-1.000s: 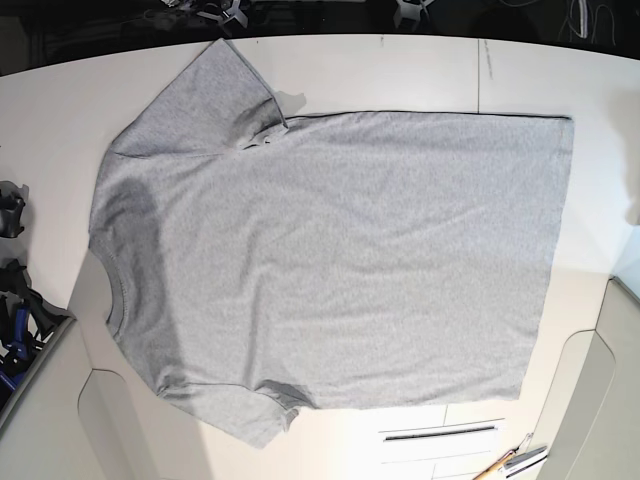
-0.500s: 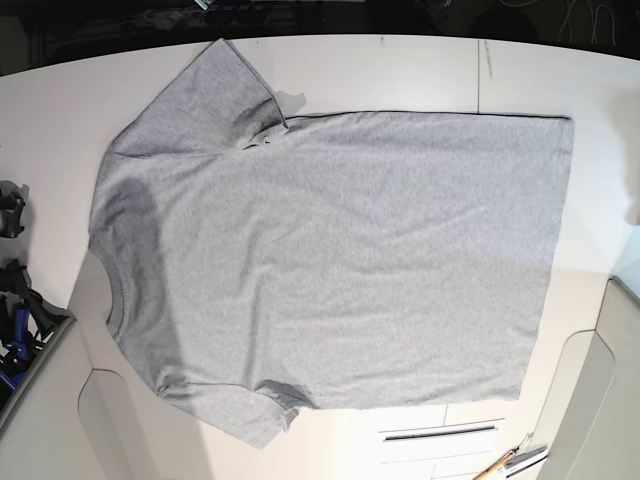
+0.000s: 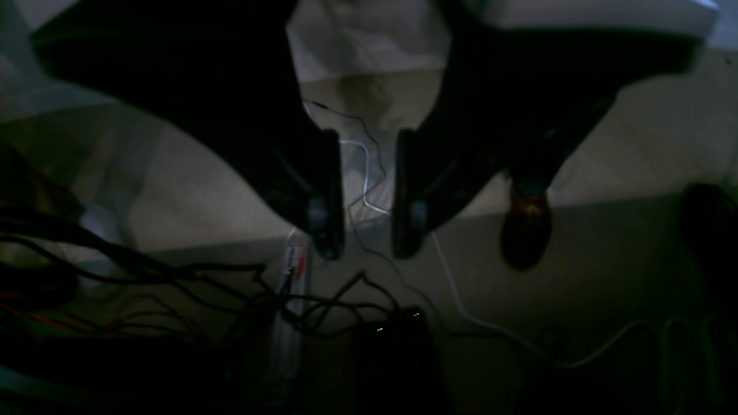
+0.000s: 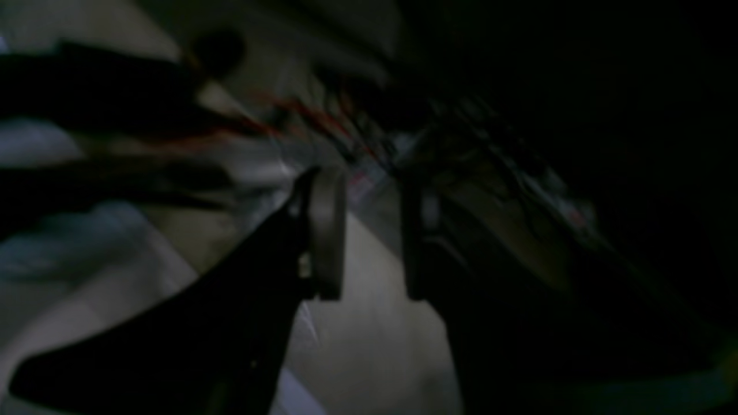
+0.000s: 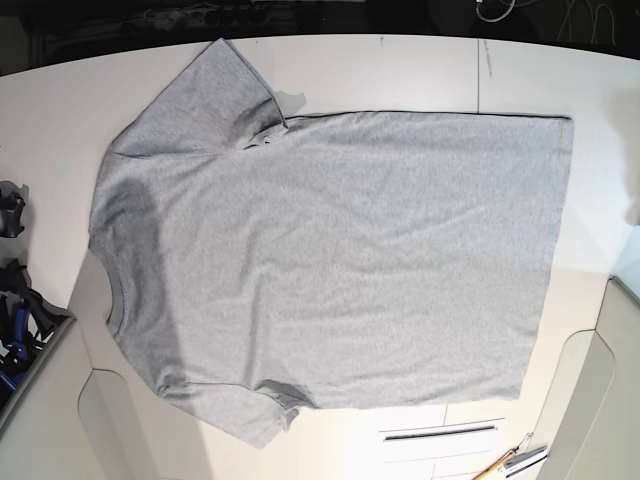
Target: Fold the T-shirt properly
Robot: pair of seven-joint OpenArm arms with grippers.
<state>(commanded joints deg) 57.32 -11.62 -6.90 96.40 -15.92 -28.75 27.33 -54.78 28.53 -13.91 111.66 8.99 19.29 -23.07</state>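
Observation:
The heather-grey T-shirt (image 5: 330, 260) lies spread flat on the white table (image 5: 400, 70), plain side up, neck at the left, hem at the right, both sleeves out. No arm shows in the base view. In the left wrist view my left gripper (image 3: 366, 242) is open and empty, hanging over a dark floor with cables. In the right wrist view my right gripper (image 4: 369, 288) is open and empty, blurred, also over dark cables. Neither wrist view shows the shirt.
A table seam (image 5: 478, 75) runs at the back right. Dark clamps and blue gear (image 5: 15, 300) sit at the left edge. A slot (image 5: 440, 432) and small tools (image 5: 515, 460) lie at the front right. Cables (image 3: 173, 288) lie under both grippers.
The dark arm parts seen along the top edge of the base view have withdrawn out of sight. The shirt has not moved.

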